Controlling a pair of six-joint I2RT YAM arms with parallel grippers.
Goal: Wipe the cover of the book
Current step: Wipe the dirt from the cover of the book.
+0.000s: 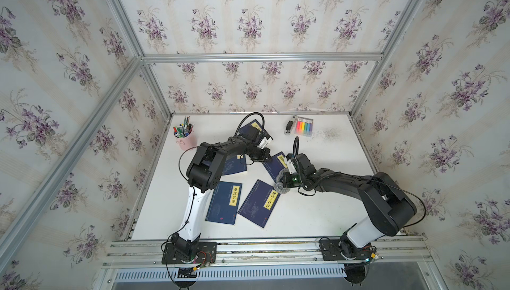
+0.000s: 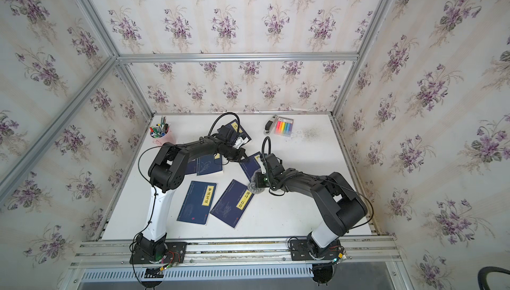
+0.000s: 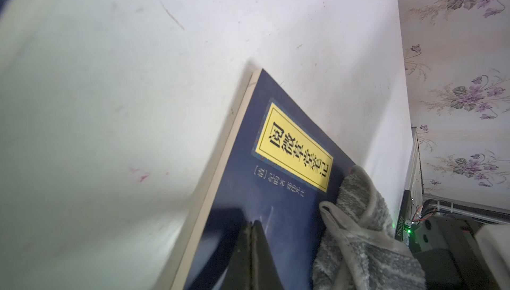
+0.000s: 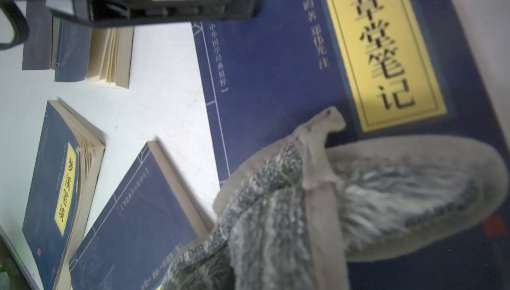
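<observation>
**Inspector:** State of the counter [image 2: 289, 214]?

**Recorder:** Six dark blue books with yellow title labels, all lying flat. The middle book [image 2: 249, 167] sits askew. The left jaws are closed and rest on its far corner. The right jaws are clamped on a grey cloth [image 2: 253, 189] at its near end.

**Inspector:** The remaining books?

**Recorder:** Front-left book [image 2: 196, 204] and front-right book [image 2: 230, 205] lie side by side. Two more books are partly under the left arm. The rear book [image 2: 242, 132] is partly hidden by that arm's wrist.

**Inspector:** Back of the counter?

**Recorder:** Pink pen cup [image 2: 163, 138] at the far left. Stapler [image 2: 270, 126] just beside a highlighter pack [image 2: 284, 127].
</observation>
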